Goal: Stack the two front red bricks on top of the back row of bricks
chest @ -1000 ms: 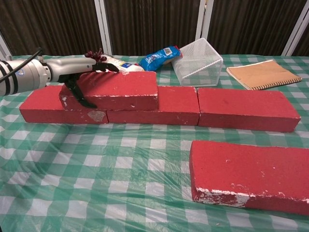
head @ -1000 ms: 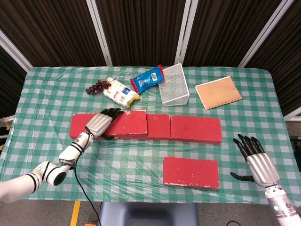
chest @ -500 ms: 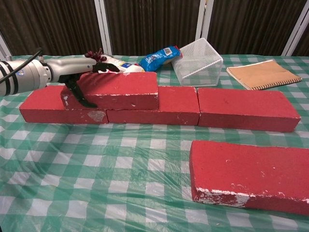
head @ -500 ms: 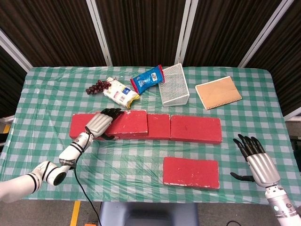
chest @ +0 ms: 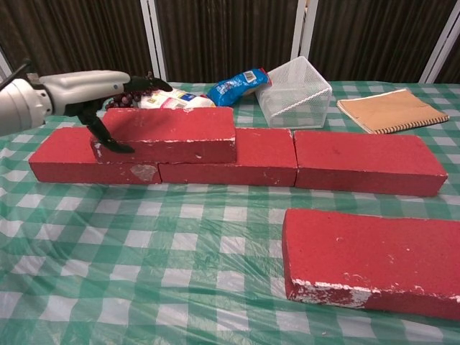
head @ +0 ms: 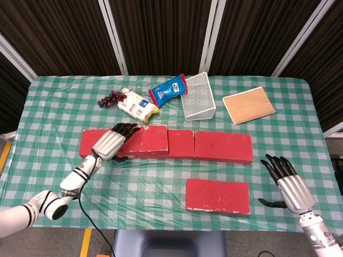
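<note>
One red brick (head: 147,140) (chest: 169,133) lies stacked on the back row of red bricks (head: 223,146) (chest: 366,169), across the joint at its left end. My left hand (head: 110,143) (chest: 90,86) hovers at that brick's left end. Its fingers (chest: 151,82) are raised clear of the top, and the thumb tip still reaches the front face. A second red brick (head: 217,196) (chest: 374,262) lies flat near the table's front edge. To the right of it, my right hand (head: 286,184) stays low over the table with fingers spread, holding nothing; the chest view does not show it.
Behind the row lie a tipped wire basket (head: 198,96) (chest: 295,93), a blue packet (head: 167,89), a white and yellow packet (head: 138,105), grapes (head: 111,98) and a brown notebook (head: 248,105) (chest: 388,109). A green checked cloth (head: 144,182) covers the table.
My left hand has lifted off the stacked brick's top and drawn back slightly left; the brick stays in place. The right hand has edged a little toward the front brick.
</note>
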Motion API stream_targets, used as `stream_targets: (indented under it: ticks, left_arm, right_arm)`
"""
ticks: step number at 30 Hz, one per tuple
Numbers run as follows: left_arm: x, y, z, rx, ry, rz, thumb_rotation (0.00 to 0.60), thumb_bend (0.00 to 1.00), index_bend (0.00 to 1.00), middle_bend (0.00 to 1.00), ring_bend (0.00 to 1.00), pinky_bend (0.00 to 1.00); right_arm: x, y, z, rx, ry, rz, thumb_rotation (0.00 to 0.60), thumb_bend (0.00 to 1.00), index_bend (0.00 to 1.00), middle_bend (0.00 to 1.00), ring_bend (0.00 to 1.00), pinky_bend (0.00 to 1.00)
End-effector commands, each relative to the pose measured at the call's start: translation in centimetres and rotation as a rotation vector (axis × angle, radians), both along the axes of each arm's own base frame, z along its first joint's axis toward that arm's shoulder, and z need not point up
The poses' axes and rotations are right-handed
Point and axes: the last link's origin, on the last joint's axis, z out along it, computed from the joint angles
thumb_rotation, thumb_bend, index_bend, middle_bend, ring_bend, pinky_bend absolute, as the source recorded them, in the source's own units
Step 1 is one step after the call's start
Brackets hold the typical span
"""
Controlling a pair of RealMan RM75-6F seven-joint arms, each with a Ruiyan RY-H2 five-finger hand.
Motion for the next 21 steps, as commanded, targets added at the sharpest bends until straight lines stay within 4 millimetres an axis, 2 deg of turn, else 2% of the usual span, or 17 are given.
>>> stream_targets:
  ticks: [1,7,10,14,21]
  left_arm:
    - [-3.1,-4.4,2.4,0.066,0.047,-0.021,0.6,0.21,0.0,0.0,0.0,0.08]
    - [-8.8,-10.5,3.8,0.112,0.07,0.068,0.6,0.21,0.0,0.0,0.0,0.07]
    - [-11.0,-12.3,3.8,0.122,0.079,0.11,0.6,0.21,0.0,0.0,0.0,0.07]
    - [-12.8,-13.0,3.3,0.111,0.103,0.148,0.6,0.21,0.0,0.0,0.0,0.07]
    - [-13.8,-13.2,3.1,0.108,0.079,0.182,0.6,0.22,0.0,0.0,0.0,0.07]
  right_arm:
    - [0.9,0.0,-1.9,0.09,-0.088,0.042,0.531,0.15,0.0,0.0,0.0,0.0]
    - [2.5,-0.7,-5.8,0.226,-0.121,0.049,0.529,0.15,0.0,0.0,0.0,0.0]
    - [3.2,-1.0,-8.1,0.316,-0.126,0.027,0.528,0.15,0.0,0.0,0.0,0.0]
    - [3.7,-1.5,-10.1,0.374,-0.131,0.007,0.528,0.15,0.0,0.0,0.0,0.0]
    - [3.7,-1.8,-11.9,0.426,-0.115,-0.022,0.528,0.15,0.0,0.0,0.0,0.0]
